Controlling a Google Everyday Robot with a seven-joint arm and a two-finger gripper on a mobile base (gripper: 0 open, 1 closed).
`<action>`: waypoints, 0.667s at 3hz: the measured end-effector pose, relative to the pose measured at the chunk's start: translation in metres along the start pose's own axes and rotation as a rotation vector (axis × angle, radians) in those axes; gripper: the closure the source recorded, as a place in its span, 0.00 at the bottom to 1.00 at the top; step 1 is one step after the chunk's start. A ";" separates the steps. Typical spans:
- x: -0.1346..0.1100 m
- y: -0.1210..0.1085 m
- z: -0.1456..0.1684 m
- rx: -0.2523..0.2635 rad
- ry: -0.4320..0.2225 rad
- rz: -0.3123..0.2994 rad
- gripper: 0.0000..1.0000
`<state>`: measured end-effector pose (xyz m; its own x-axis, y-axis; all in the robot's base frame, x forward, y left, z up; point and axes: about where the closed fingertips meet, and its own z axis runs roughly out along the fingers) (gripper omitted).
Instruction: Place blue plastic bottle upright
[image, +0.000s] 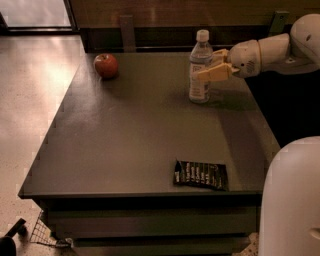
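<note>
The blue plastic bottle stands upright on the dark table near its back right. It is clear with a white cap and a pale label. My gripper reaches in from the right at the bottle's mid height. Its yellowish fingers are half open around the bottle, the near one across its front and the far one partly hidden behind it. The bottle's base rests on the table top.
A red apple sits at the back left of the table. A flat black snack packet lies near the front right edge. My white robot body fills the lower right corner. A dark wall runs behind the table.
</note>
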<state>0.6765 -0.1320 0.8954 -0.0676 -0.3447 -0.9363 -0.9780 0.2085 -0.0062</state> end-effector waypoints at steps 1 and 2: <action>0.000 0.000 0.001 -0.001 0.000 0.000 0.30; 0.000 0.000 0.001 -0.001 0.000 0.000 0.04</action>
<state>0.6768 -0.1311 0.8955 -0.0675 -0.3444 -0.9364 -0.9783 0.2073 -0.0057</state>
